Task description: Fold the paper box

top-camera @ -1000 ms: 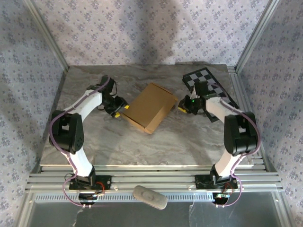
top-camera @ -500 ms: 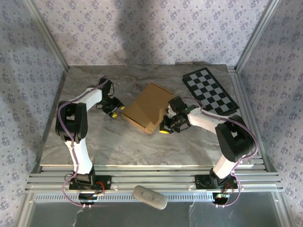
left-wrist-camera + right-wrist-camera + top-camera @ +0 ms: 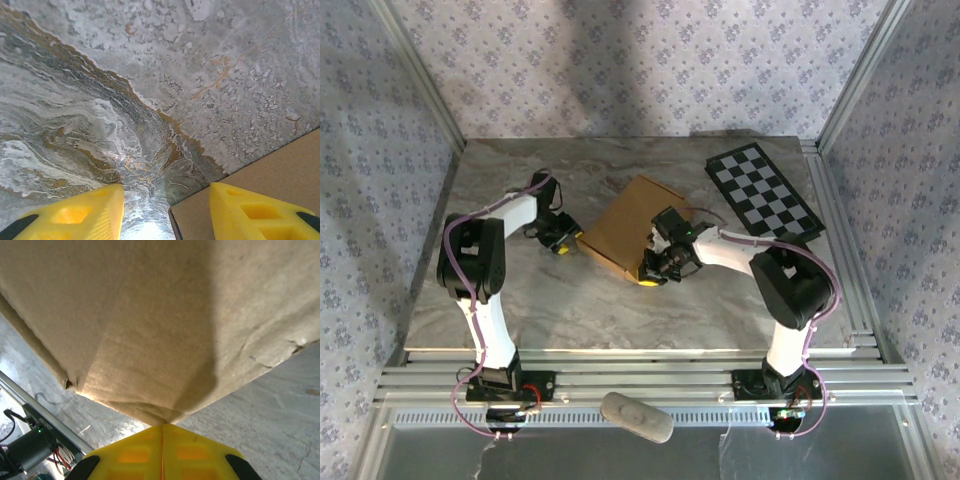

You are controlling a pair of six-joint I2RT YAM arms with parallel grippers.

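The paper box (image 3: 628, 224) is a closed tan cardboard mailer lying flat and turned diagonally in the middle of the marble table. My left gripper (image 3: 560, 240) is low at the box's left corner. It is open (image 3: 165, 222), with one yellow finger (image 3: 85, 212) over bare marble and the other (image 3: 255, 210) over the box's corner (image 3: 280, 170). My right gripper (image 3: 651, 275) is at the box's near corner. Its yellow fingers (image 3: 135, 455) are shut tight together, and their tip is at the near corner of the brown box's top.
A black-and-white checkerboard panel (image 3: 765, 192) lies at the back right of the table (image 3: 570, 300). A grey oblong object (image 3: 636, 417) rests on the rails below the table's front edge. Metal frame posts stand at both sides.
My right gripper has swung left from beside the checkerboard to the box's near corner. The box has shifted slightly left. The left gripper has moved down.
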